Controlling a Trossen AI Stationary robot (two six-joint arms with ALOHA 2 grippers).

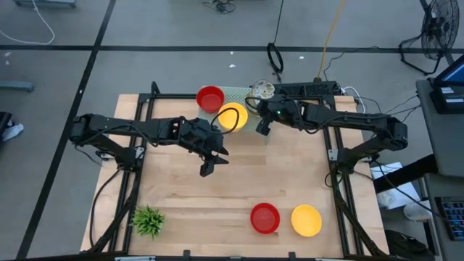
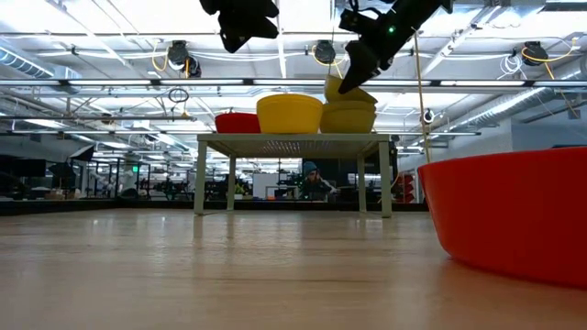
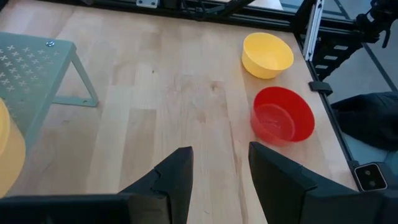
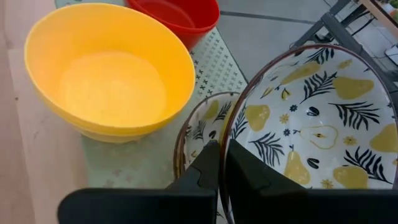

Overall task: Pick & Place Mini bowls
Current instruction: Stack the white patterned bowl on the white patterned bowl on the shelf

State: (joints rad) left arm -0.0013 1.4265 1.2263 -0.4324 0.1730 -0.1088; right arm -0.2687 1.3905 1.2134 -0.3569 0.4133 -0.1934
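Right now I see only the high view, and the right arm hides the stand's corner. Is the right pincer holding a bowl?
Observer: Yes. The right pincer is shut on the rim of a pear-patterned bowl, which is tilted.
Operator: Anything under it?
Observer: A second patterned bowl sits on the stand just below, beside the yellow bowl.
Operator: And the left pincer?
Observer: The left pincer is open and empty, above bare table.
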